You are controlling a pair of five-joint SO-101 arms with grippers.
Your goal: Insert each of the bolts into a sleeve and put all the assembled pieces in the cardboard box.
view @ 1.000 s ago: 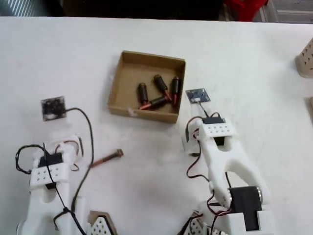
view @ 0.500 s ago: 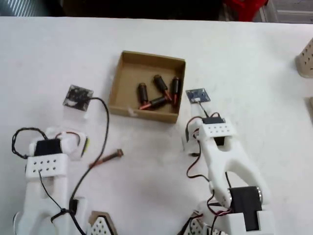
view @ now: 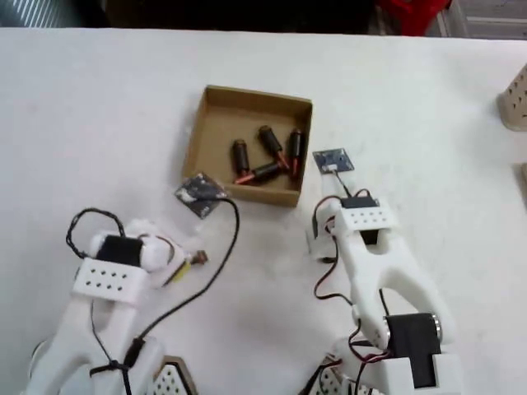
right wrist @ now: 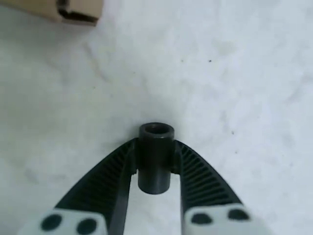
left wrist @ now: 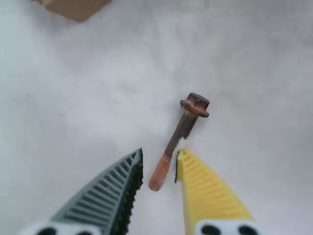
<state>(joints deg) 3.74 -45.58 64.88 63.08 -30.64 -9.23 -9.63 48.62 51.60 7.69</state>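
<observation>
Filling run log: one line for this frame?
left gripper: open around bolt tip | right gripper: shut on sleeve | bolt: lying on table | cardboard box: holds assembled pieces

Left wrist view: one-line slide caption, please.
Open left claw straddles the shank end of a copper bolt lying on the white table, cardboard box corner beyond.

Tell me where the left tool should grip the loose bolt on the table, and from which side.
Grip the bolt mid-shank, behind the flanged head, from above, with the left tool open across its length. It lies flat on the table, so only the sides of the slim shank are reachable, and that probably leaves the tip free for the sleeve.
</observation>
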